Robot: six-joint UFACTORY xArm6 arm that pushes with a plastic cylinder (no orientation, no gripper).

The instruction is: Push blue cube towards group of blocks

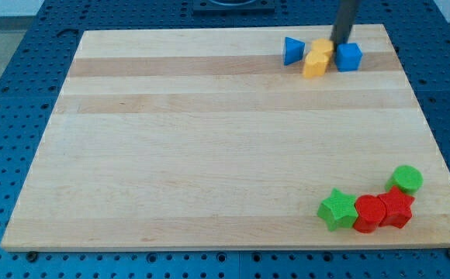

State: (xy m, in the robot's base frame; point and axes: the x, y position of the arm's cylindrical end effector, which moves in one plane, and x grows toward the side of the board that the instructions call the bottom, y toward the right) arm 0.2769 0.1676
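Camera view, the only one. Wooden board (209, 155) lies on a blue perforated table (8, 116); the board fills most of the frame.

Dark rod comes down from the view's top edge, right of centre. My tip (340, 41) sits at the board's far edge, just above the gap between the blue cube (349, 56) and the upper yellow block (323, 49). It looks to be touching or nearly touching the cube's top-left corner; I cannot tell which. I cannot make out whether my jaws are open or closed.

Top cluster, 4 blocks, near the view's top right:
- blue cube, rightmost, just beside the yellow pair
- 2 yellow blocks, upper one and a lower one (315, 64), touching each other, shapes unclear
- blue triangular block (292, 51), leftmost, close to the yellows

Bottom cluster, 4 blocks, at the view's bottom right, well apart from the top cluster:
- green star (337, 209), leftmost
- red block (369, 214), touching the star, shape unclear
- red star-like block (396, 208), against the first red
- green cylinder (406, 180), above and right of the reds, touching the red star-like block
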